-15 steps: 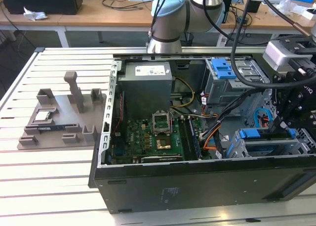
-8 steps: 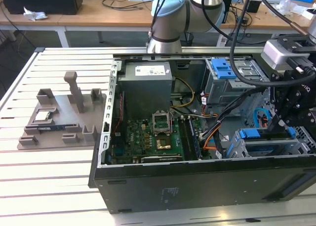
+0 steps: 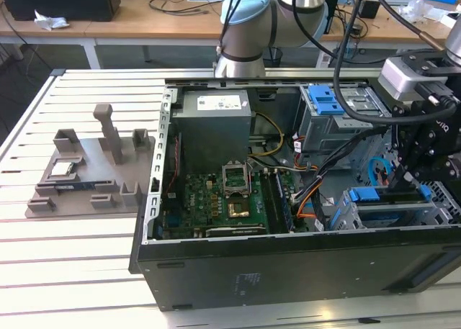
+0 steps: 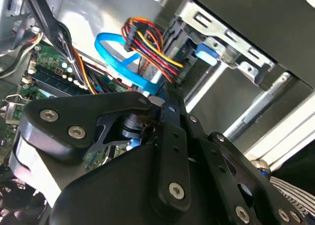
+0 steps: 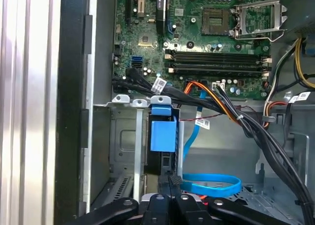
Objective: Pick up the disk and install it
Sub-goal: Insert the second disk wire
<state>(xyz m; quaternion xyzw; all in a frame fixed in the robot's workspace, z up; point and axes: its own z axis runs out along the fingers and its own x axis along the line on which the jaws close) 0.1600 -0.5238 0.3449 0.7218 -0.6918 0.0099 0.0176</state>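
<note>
The disk (image 3: 389, 195), edged by its blue carrier frame, stands on edge in the grey drive cage (image 3: 338, 214) at the exterior view's right end of the open computer case. In the first wrist view the disk (image 5: 163, 134) shows as a blue block in the cage slot (image 5: 123, 136). My gripper (image 3: 402, 178) hangs straight over it. Its dark fingers are drawn together to one narrow tip (image 5: 172, 178) at the disk's near end. The tip (image 4: 166, 98) is narrower than the disk. I cannot tell whether it touches the disk.
A looped blue flat cable (image 5: 211, 184) and a black cable bundle (image 5: 246, 126) lie close beside the slot. The motherboard (image 3: 223, 199), the grey power supply (image 3: 214, 124) and an upper cage with a blue latch (image 3: 324, 98) are inside the case. A grey fixture (image 3: 94, 170) sits on the slatted table.
</note>
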